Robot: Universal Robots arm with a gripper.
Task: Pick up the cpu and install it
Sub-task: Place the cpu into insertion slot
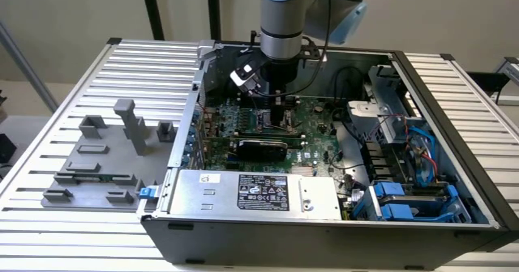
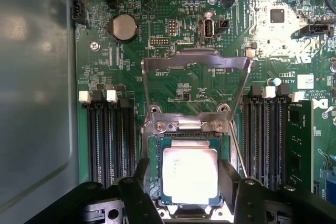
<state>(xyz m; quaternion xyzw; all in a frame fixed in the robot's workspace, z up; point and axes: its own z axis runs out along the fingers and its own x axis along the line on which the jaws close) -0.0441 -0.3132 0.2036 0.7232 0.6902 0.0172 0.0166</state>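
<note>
Silvery-white metal marks the top plate of the cpu (image 2: 189, 176), which lies flat inside the socket (image 2: 152, 145) on the green motherboard (image 2: 178, 85), with a thin green rim showing around the plate. The socket's metal retention frame (image 2: 195, 61) stands swung up and away from the chip, hinged at the socket edge farther from the fingers. In the wrist view the gripper (image 2: 185, 170) hangs right over the socket with its jaws spread wide, one dark finger (image 2: 140, 174) on each side of the cpu; a strip of green shows between each finger and the silver plate, and nothing is held. Black memory slots (image 2: 107, 140) run along both sides of the socket, one of them carrying a green memory stick (image 2: 299, 145), and a coin battery (image 2: 125, 27) sits farther up the board. In the exterior view the arm reaches down into the open computer case (image 1: 324, 235), the gripper (image 1: 271, 102) low over the board behind the silver power supply (image 1: 251, 190). Grey fixture blocks (image 1: 106, 163) stand on the slatted table (image 1: 146, 59) at the exterior view's left, well apart from the gripper.
</note>
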